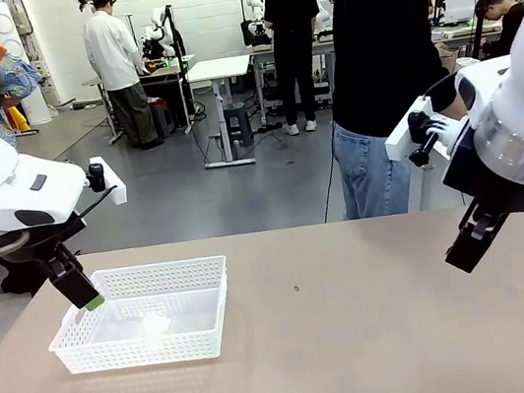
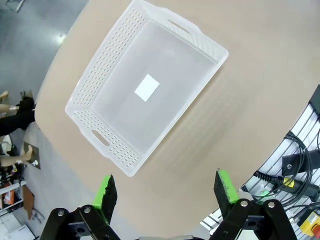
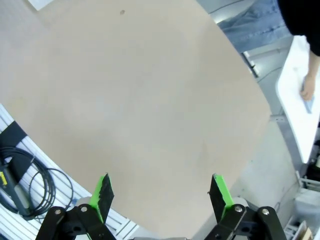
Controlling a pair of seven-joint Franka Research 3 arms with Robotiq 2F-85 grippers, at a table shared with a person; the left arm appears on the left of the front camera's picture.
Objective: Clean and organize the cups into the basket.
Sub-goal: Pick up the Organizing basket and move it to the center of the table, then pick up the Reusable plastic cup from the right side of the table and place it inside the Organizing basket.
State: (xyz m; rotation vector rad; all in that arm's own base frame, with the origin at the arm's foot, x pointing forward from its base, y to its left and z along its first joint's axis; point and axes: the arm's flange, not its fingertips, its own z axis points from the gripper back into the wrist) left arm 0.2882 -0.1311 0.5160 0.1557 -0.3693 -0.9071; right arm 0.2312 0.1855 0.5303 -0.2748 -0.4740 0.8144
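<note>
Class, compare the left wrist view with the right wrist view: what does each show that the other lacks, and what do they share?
Left wrist view: the white basket, holding nothing but a white patch on its floor, ahead of the open left gripper.
Right wrist view: bare table ahead of the open right gripper; past its edge, a person's jeans and a hand on a white side table.
Shared: the tan table and wide-open green-padded jaws holding nothing.
</note>
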